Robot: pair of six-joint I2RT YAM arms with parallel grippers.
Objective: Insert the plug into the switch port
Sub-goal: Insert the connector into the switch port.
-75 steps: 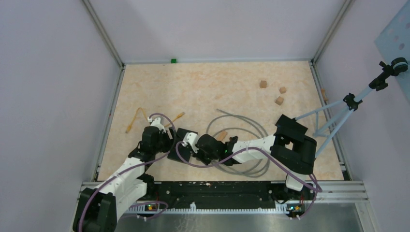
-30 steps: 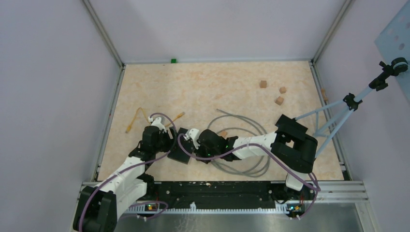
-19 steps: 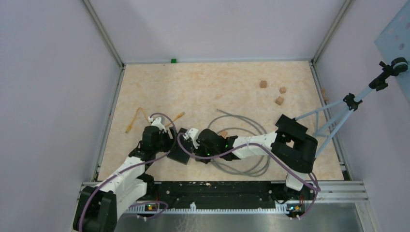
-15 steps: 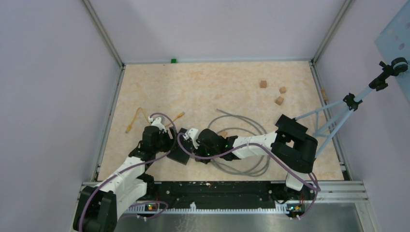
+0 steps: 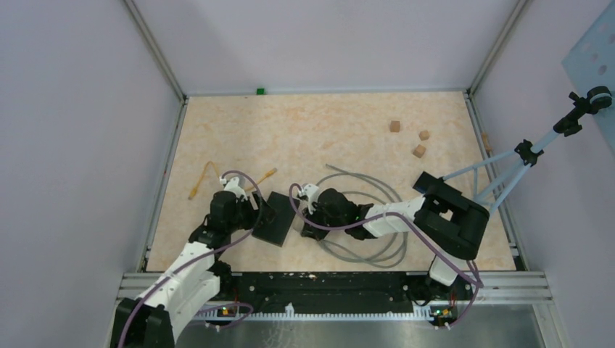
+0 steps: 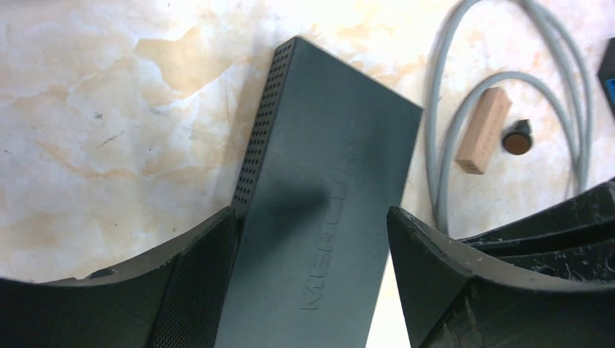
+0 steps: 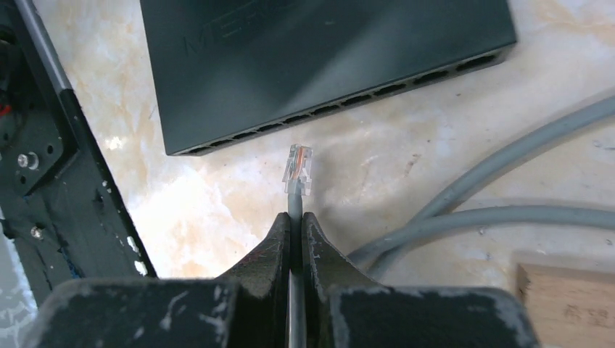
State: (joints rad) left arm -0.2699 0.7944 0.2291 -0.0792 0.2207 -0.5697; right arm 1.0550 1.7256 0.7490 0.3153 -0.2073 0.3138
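The black switch (image 5: 276, 217) lies flat on the table between the arms; it also shows in the left wrist view (image 6: 326, 210) and the right wrist view (image 7: 319, 51). My left gripper (image 6: 312, 217) is open and straddles it: the left pad touches its perforated side, the right pad stands a little off. My right gripper (image 7: 296, 217) is shut on the grey cable (image 7: 294, 290) just behind the clear plug (image 7: 298, 168). The plug hangs a short way in front of the switch's port row (image 7: 341, 105), not touching it. In the top view the right gripper (image 5: 304, 216) sits just right of the switch.
The grey cable coils (image 5: 377, 235) lie under the right arm. A wooden block (image 6: 484, 130) and a small brown disc (image 6: 517, 141) sit inside the coil. Three wooden cubes (image 5: 418, 151) lie back right, orange cable pieces (image 5: 205, 176) left, a tripod (image 5: 508, 174) right.
My right gripper has drawn back to the right, off the switch, with the plug. The switch now lies uncovered. My left arm has shifted slightly.
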